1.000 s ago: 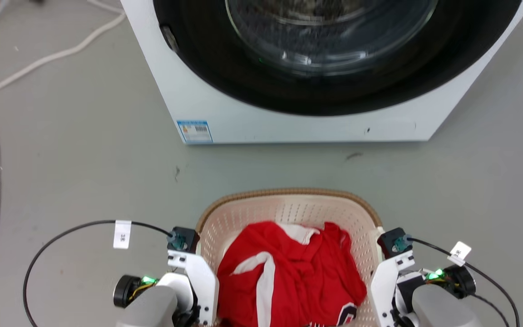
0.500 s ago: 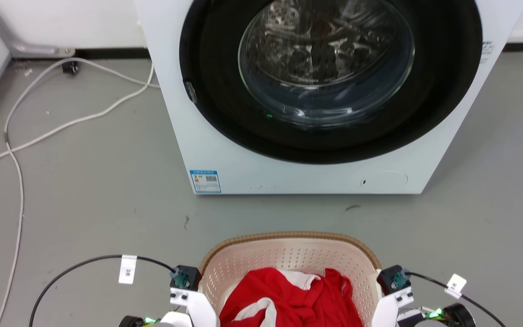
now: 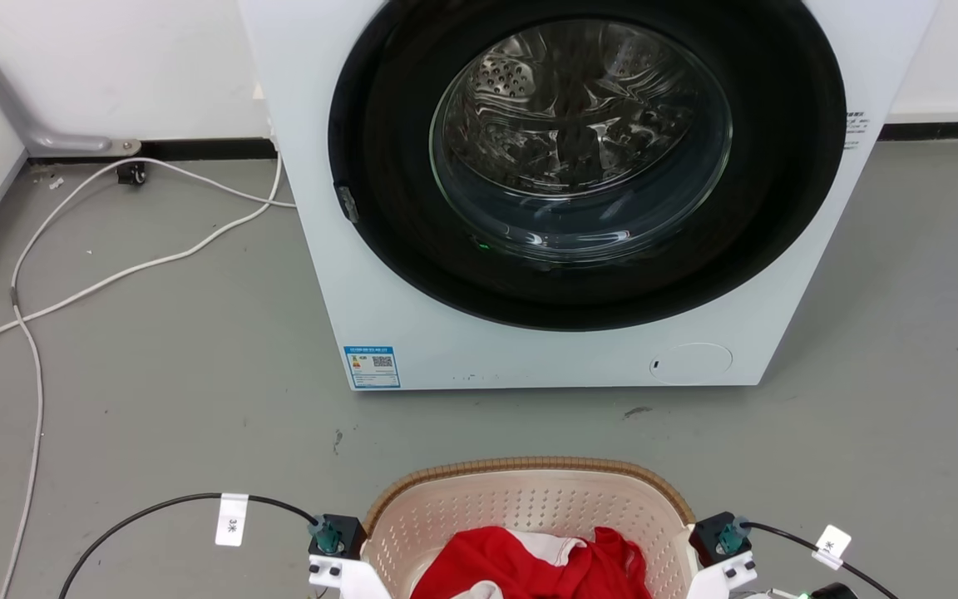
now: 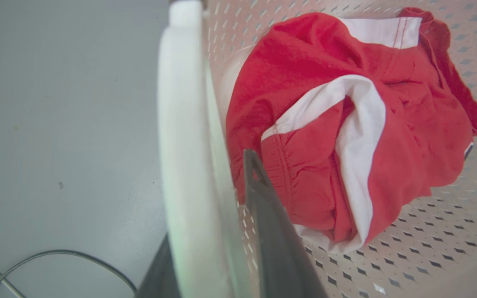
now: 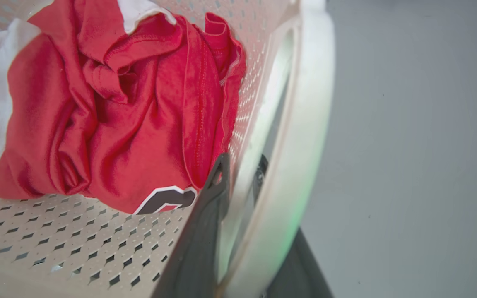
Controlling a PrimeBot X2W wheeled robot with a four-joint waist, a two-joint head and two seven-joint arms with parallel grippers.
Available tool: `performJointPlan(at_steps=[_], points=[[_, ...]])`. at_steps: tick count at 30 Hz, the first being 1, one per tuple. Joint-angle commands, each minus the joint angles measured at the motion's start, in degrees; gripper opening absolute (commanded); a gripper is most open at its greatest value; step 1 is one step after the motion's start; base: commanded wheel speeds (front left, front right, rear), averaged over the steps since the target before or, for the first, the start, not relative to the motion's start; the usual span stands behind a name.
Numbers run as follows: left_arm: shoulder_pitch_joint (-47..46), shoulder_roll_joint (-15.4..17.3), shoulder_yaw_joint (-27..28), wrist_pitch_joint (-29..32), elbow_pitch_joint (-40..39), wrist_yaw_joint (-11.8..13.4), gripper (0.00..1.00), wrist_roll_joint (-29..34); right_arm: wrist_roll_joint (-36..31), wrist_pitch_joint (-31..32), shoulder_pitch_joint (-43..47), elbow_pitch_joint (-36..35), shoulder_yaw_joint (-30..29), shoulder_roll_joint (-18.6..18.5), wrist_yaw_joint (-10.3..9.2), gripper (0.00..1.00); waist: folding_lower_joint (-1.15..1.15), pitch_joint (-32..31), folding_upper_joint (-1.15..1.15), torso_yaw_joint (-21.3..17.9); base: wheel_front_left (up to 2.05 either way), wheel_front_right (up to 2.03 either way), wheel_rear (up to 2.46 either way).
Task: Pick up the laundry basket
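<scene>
The laundry basket [image 3: 529, 499] is cream perforated plastic with a brown woven-look rim and sits at the bottom middle of the head view. A red and white garment [image 3: 537, 570] lies inside it. In the left wrist view my left gripper [image 4: 209, 194] is shut on the basket's white left handle [image 4: 180, 103], with one dark finger [image 4: 271, 231] inside the wall. In the right wrist view my right gripper [image 5: 242, 165] is shut on the white right handle [image 5: 304, 124], its inner finger [image 5: 205, 223] against the garment [image 5: 118, 103].
A white front-loading washing machine [image 3: 379, 274] with its round glass door [image 3: 579, 141] stands just beyond the basket on grey floor. White cables [image 3: 113, 274] trail over the floor at the left. Black wrist cables [image 3: 155, 507] loop beside the basket.
The head camera has risen and tilted up, so more of the washing machine shows and it looks smaller. The basket keeps its size between both grippers and sits lower in the picture.
</scene>
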Motion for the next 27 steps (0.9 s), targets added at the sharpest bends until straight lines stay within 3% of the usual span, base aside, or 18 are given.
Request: performJointPlan(at_steps=[1, 27], points=[[0.42, -1.3, -0.89, 0.19, -0.97, -1.47, 0.0, -0.17, 0.37, -0.22, 0.48, -0.87, 0.96, 0.74, 0.28, 0.0, 0.01, -0.19, 0.0, -0.1, 0.0, 0.0, 0.0], [0.25, -0.91, -5.57, -0.32, -0.18, -1.47, 0.0, -5.27, 6.69, -0.61, -0.27, -0.04, 7.52, -0.21, 0.28, 0.0, 0.01, -0.74, 0.0, -0.38, 0.0, 0.0, 0.0]])
